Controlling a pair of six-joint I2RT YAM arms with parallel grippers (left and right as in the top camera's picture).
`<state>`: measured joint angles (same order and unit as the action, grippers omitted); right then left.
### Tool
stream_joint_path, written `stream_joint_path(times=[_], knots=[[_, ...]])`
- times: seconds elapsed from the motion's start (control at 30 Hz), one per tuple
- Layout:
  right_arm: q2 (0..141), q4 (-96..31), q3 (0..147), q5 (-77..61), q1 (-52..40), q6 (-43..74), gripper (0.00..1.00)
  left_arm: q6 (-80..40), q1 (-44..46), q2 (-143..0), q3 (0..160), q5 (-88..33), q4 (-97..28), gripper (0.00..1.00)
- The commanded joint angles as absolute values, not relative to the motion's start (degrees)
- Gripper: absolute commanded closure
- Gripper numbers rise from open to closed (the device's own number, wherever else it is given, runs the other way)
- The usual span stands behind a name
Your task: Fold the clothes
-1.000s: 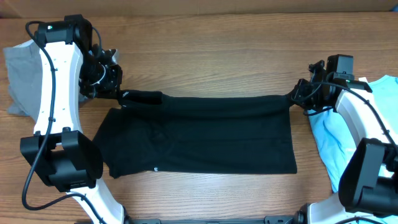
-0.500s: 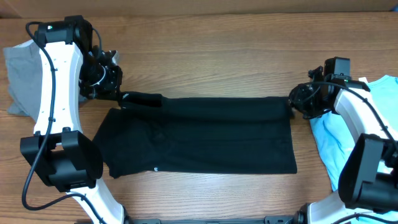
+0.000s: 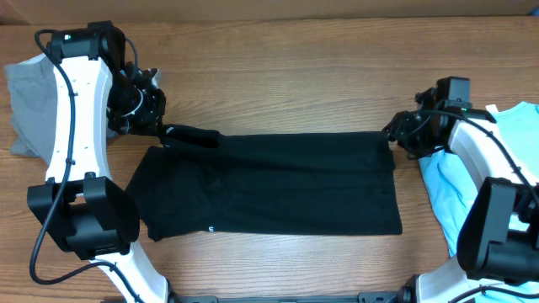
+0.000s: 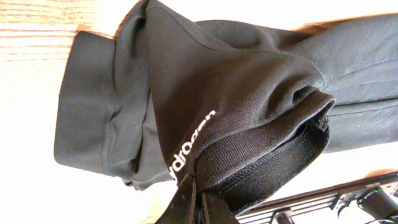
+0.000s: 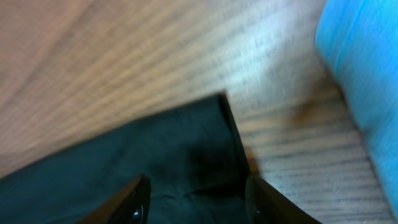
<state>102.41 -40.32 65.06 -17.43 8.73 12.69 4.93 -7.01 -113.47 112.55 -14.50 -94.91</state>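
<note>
Right wrist — blurred black T-shirt [image 5: 155, 162] (corner)

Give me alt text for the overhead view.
A black T-shirt lies flat across a wooden table, the left claw pinching its upper left corner and the right claw at its upper right corner. A grey garment sits at the far left, a light-blue tee at the far right.

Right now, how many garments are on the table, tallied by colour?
black T-shirt: 1
grey garment: 1
light-blue tee: 1
Total: 3
</note>
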Motion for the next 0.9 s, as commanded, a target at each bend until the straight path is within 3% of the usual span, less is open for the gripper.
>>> stream_joint_path(times=[0.0, 0.23, 0.33, 0.43, 0.57, 0.67, 0.73, 0.87], knots=[[103.3, -40.4, 63.1, -15.1, 8.2, 15.2, 0.51, 6.2, -7.1, -112.7, 113.0, -14.6, -94.8, 0.96], [103.3, -37.5, 60.1, -15.7, 7.5, 16.5, 0.55, 6.2, -7.1, -112.7, 113.0, -14.6, -94.5, 0.96], [103.3, -35.8, 59.9, -16.4, 7.5, 16.5, 0.71, 6.3, -7.1, -112.7, 113.0, -14.5, -94.5, 0.96], [103.3, -33.8, 60.2, -16.6, 7.5, 16.6, 0.75, 6.3, -7.1, -112.7, 113.0, -14.5, -94.4, 0.96], [103.2, -34.3, 60.8, -18.2, 7.5, 16.1, 0.93, 6.3, -7.1, -112.7, 113.0, -14.4, -94.5, 0.96], [103.0, -34.5, 60.9, -17.9, 7.6, 14.7, 0.93, 6.3, -7.1, -112.7, 113.0, -14.4, -94.4, 0.96], [102.9, -34.8, 61.6, -16.5, 7.8, 14.8, 0.77, 6.3, -7.1, -112.7, 113.0, -14.4, -94.3, 0.96], [102.9, -35.2, 62.1, -16.6, 7.9, 14.8, 0.66, 6.5, -7.1, -112.7, 113.0, -14.4, -94.2, 0.96]])
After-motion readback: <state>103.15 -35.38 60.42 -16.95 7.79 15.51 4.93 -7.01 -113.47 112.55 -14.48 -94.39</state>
